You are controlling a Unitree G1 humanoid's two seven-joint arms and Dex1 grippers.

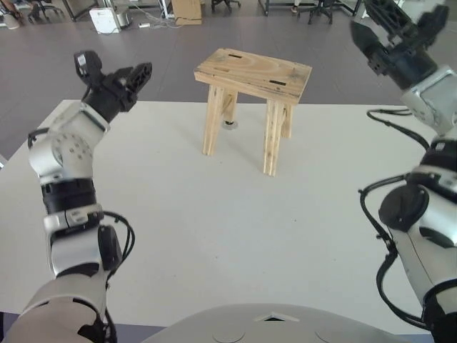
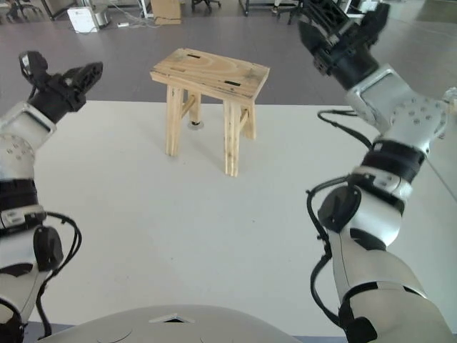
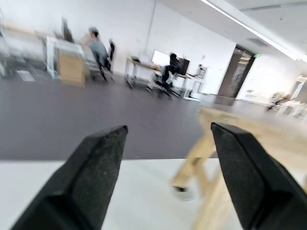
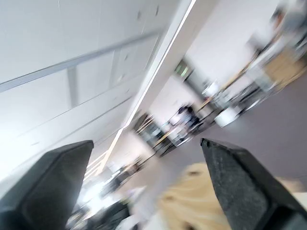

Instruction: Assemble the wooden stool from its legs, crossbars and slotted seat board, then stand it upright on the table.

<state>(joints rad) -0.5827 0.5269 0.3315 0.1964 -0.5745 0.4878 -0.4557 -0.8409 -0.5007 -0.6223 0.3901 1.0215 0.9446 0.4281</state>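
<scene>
Jaws of both grippers are standing spread wide, holding nothing. Left gripper is hovering raised over the table's far left corner, its black fingers pointing toward the wooden stool; right gripper is hanging higher, at the far right, above and well apart from the stool. Stool is standing upright and assembled on the white table, near the far edge and midway between the two arms, touching neither. Its seat board is lying flat across the legs, showing two dark slots on top. One small round object is sitting on the table just behind the legs, partly screened by them. Beyond the table, grey floor is running back to a cardboard box, a white unit and office chairs. Black cables are looping beside the right arm's elbow.
</scene>
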